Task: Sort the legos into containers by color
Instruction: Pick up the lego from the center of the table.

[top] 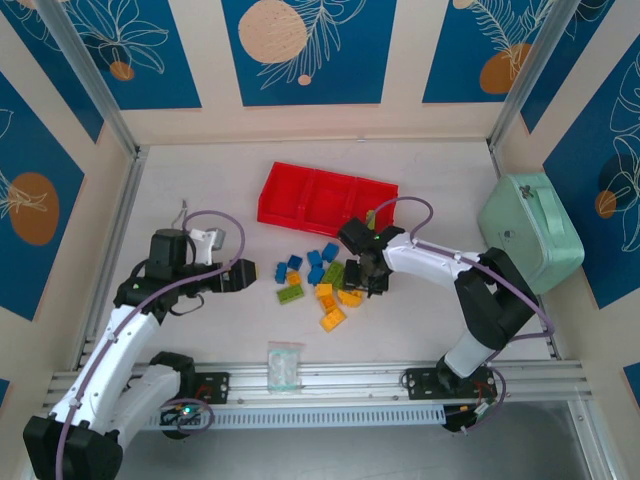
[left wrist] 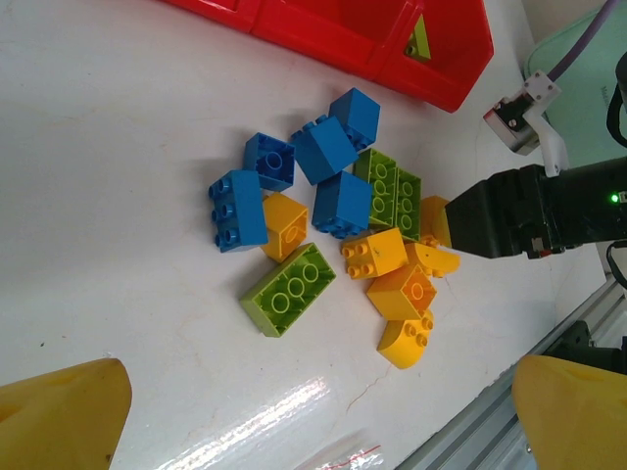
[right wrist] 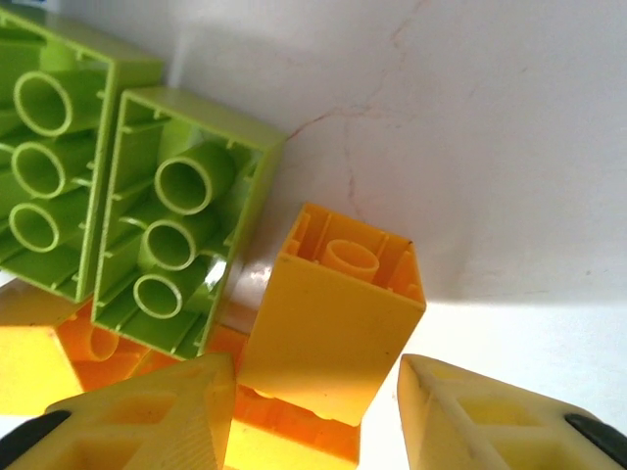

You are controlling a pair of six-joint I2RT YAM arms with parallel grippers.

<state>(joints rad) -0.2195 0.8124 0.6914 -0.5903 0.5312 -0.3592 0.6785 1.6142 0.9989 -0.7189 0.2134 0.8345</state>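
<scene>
Orange-yellow brick [right wrist: 328,323] is what's being straddled by the right pincer [right wrist: 313,377], down at the right edge of the pile. The brick's hollow underside can be seen at its far end. The pincer is partway closed around it: one finger [right wrist: 147,416] is pressed against the brick's side, while a thin sliver of white can be seen between the brick and the other finger [right wrist: 500,416]. So whether it's actually clamped can't be told, tbh. Two lime green bricks [right wrist: 167,215] are laid hollow side up just beside it, and more orange ones are wedged underneath.

The legos [top: 320,280] are bunched in a loose pile on the white worktop [top: 200,180], just in front of the red tray [top: 280,215] and between the two arms. Blue, lime green and orange-yellow are all mixed together there. One lime piece [top: 372,215] can be made out in the tray's right-hand compartment.

The left pincer [left wrist: 313,416] is held wide open with nothing in it, off to the left of the pile and apart from it. Its yellow fingertips [left wrist: 59,411] are seen at the bottom corners of its wrist view.

A mint-green case [top: 530,230] is parked on the right of the worktop, and a clear bag [top: 284,365] is laid near the front rail.
</scene>
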